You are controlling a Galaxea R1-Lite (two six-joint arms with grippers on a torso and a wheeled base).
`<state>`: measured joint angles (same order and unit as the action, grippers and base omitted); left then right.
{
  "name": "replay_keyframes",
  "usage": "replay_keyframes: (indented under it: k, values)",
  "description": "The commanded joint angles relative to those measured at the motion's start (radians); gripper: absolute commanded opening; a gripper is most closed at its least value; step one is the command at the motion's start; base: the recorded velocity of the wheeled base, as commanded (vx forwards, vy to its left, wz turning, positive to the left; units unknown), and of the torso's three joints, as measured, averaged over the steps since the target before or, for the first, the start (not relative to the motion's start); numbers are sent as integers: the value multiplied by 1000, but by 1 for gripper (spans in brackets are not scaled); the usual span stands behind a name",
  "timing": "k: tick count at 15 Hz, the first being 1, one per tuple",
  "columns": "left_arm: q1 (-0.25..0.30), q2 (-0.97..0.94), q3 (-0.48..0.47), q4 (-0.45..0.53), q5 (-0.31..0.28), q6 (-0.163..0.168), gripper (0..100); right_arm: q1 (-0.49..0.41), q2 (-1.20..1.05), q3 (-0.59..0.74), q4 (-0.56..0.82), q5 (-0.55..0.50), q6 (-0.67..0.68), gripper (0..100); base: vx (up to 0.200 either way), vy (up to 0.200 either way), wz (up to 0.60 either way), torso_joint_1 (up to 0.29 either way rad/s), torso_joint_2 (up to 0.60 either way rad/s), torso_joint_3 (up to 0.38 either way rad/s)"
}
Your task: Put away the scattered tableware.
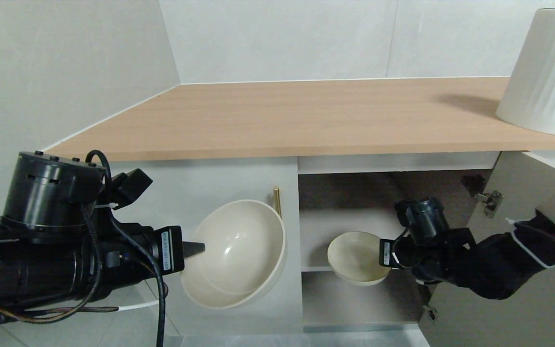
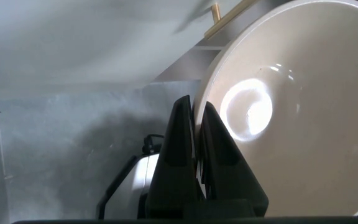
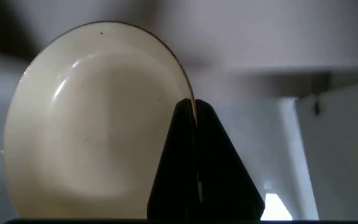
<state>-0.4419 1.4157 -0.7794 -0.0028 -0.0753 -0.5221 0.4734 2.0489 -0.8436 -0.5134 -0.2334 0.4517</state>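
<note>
My left gripper [image 1: 195, 249] is shut on the rim of a large cream bowl [image 1: 235, 254], held tilted on its side in front of the closed left cabinet door. In the left wrist view the black fingers [image 2: 182, 134] pinch the large bowl's [image 2: 291, 106] edge. My right gripper [image 1: 387, 253] is shut on the rim of a smaller cream bowl [image 1: 357, 258], held tilted inside the open cabinet at shelf height. The right wrist view shows the small bowl [image 3: 98, 124] clamped at its edge by the fingers [image 3: 182, 143].
A wooden countertop [image 1: 301, 118] runs above the cabinet, with a white ribbed lampshade [image 1: 549, 72] at its right end. The cabinet's right door [image 1: 513, 270] stands open beside my right arm. A brass handle [image 1: 276, 201] sits on the closed left door. A white shelf [image 1: 316, 241] divides the cabinet.
</note>
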Motion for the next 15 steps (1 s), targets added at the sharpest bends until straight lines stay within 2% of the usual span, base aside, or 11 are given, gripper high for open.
replay_keyframes:
  k: [1, 3, 7, 15]
  values:
    - [-1, 8, 0, -2, 0, -1, 0, -39, 158, 0, -128, -20, -4, 0, 0, 0, 0, 0, 0, 0]
    - [-1, 8, 0, -3, 0, -1, 0, -55, 204, -20, -172, -21, -7, 0, 0, 0, 0, 0, 0, 0]
    - [-1, 9, 0, -3, 0, -2, 0, -81, 281, -97, -174, -43, -7, 0, 0, 0, 0, 0, 0, 0]
    - [-3, 15, 0, -3, 2, -2, 0, -93, 376, -235, -171, -147, -13, 0, 0, 0, 0, 0, 0, 0]
